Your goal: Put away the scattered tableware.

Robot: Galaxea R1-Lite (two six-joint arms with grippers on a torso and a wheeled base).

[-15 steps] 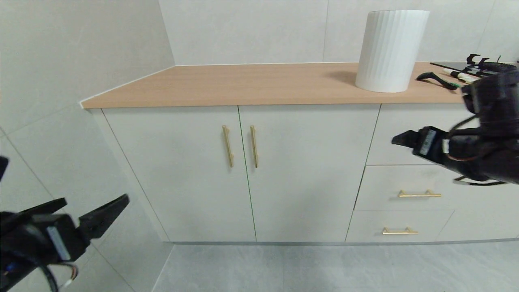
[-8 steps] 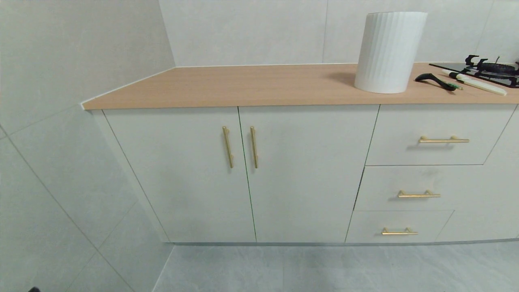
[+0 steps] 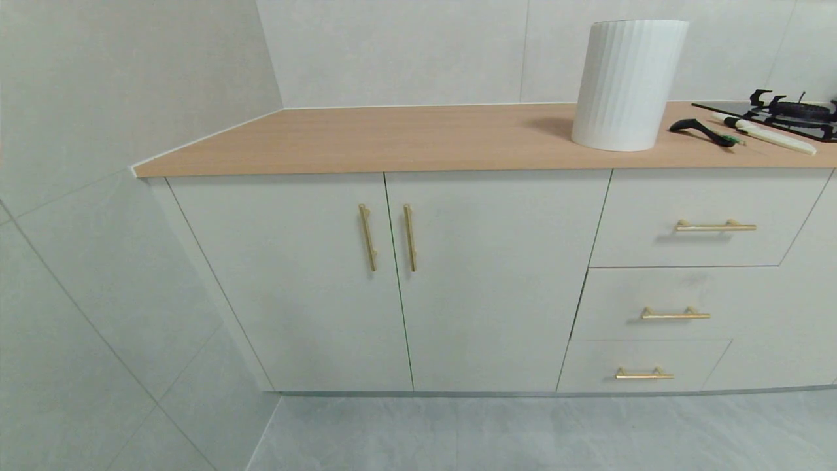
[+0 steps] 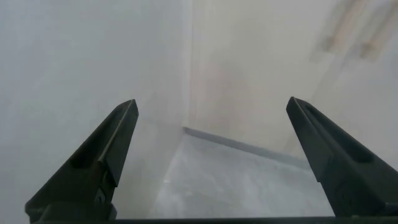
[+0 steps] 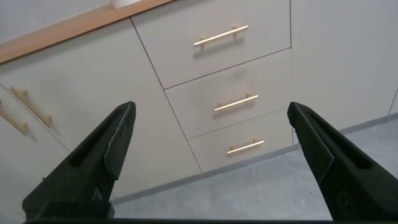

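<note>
Pale tiled kitchen corner, with a wooden countertop (image 3: 392,137) over the cabinets. The scattered tableware, a black utensil (image 3: 703,129) and a long white utensil (image 3: 771,136), lies loose between the ribbed white holder (image 3: 628,85) and the hob (image 3: 798,108), probably meant for that holder. The left gripper (image 4: 211,106) and right gripper (image 5: 211,109) hang low, spread wide and empty, the right facing the drawers (image 5: 249,53).

I see the left claw (image 4: 211,160) spread wide, its two dark fingers (image 4: 107,163) standing far apart and angled forward, about level. My right claw (image 5: 211,160) holds the same pose: fingers (image 5: 326,158) fully parted, tips aimed straight ahead, level.
</note>
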